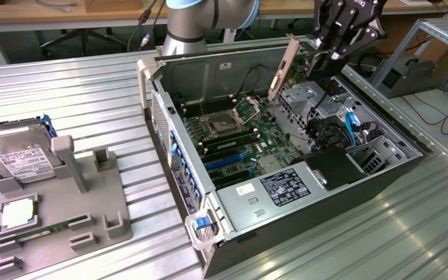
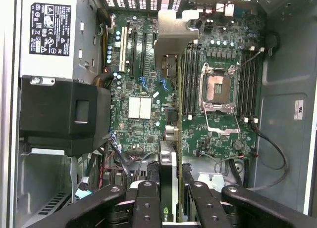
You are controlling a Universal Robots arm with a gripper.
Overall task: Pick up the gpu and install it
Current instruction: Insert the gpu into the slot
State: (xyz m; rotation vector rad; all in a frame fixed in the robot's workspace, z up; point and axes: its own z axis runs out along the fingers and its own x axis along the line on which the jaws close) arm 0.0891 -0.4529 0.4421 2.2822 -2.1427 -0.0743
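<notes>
I have the gripper (image 1: 335,53) clamped on the gpu (image 1: 284,67), with a finger (image 2: 148,198) on each face of the card. The card hangs on edge above the open case (image 1: 235,230), raised clear of its rim and not yet seated. From the wrist camera it runs over the motherboard (image 2: 143,79), beside the CPU socket (image 2: 218,87). Its silvery bracket points toward the case's vented wall. The hard drive (image 1: 21,154) lies outside the case, well apart.
</notes>
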